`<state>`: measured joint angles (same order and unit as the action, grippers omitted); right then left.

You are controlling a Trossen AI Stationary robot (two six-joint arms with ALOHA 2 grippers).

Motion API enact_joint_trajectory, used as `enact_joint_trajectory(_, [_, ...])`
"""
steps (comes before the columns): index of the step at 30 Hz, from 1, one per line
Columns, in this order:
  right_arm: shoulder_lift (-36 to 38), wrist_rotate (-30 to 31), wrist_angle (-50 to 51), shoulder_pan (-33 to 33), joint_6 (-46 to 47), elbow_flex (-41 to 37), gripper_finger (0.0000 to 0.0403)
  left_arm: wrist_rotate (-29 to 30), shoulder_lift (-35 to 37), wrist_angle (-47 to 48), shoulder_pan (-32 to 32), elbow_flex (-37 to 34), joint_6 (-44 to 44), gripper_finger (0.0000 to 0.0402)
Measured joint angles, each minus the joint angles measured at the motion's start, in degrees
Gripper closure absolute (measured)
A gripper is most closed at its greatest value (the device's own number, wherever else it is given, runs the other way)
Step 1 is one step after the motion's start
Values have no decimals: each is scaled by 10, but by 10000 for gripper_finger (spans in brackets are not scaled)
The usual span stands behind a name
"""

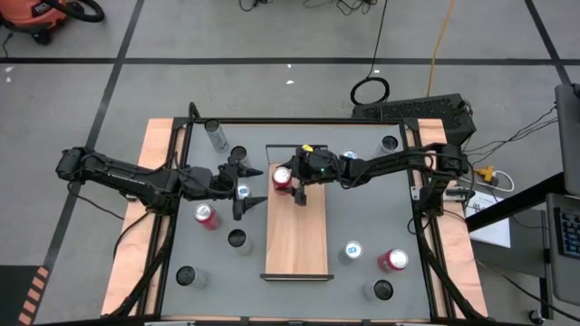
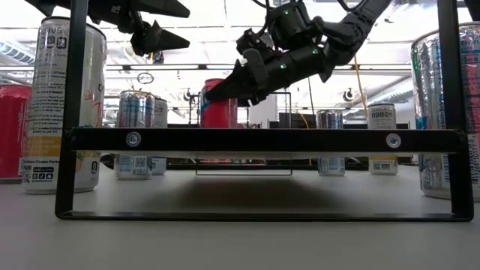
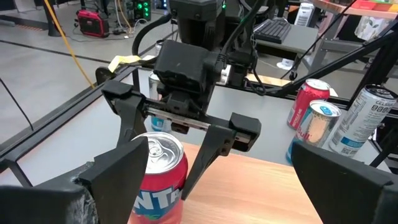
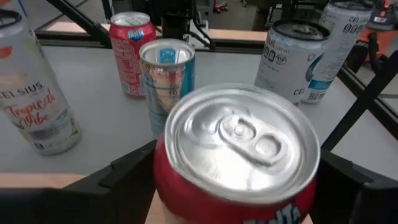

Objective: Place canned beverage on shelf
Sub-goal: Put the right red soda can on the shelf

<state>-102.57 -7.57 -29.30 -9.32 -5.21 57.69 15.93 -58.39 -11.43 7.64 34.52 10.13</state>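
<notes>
In the high view you see the shelf (image 1: 295,231) lying lengthwise in the middle of the grey table (image 1: 362,217), with the red can (image 1: 283,177) standing upright on its far end, near the shelf's left long edge. Your right gripper (image 1: 297,186) sits over that far end with its fingers spread, one on each side of the can. Your left gripper (image 1: 246,188) hovers just off the shelf's left edge, jaws wide apart, with a blue-topped can (image 1: 242,191) between the fingers below it and a red can (image 1: 206,215) on the table nearer the left edge. In the low view the red can (image 2: 219,103) stands on the shelf (image 2: 259,139), the right gripper (image 2: 225,88) reaching down beside it from above; you cannot tell here whether the fingers touch it. In the left wrist view the red can (image 3: 157,174) stands on the light wood, and the right gripper (image 3: 163,155) straddles it with both fingers right up against its sides. In the right wrist view the red can (image 4: 239,162) fills the gap between the dark fingers (image 4: 124,177), its silver top and pull tab facing up, with other cans standing on the table beyond.
</notes>
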Motion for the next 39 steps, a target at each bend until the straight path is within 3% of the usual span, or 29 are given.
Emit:
enact_joint_trajectory(7, [29,0,30,0,-1,0,89,8,0,0,0,0,0,7])
enact_joint_trajectory(21, [125,0,218,13,-3,0,89,14,0,-2,0,0,0,7])
enact_joint_trajectory(27, [127,0,261,28,-2,0,92,22,0,4,0,0,0,7])
enact_joint_trajectory(39, [72,1,239,38,13,0,209,28,0,15,-1,-13,-1,7])
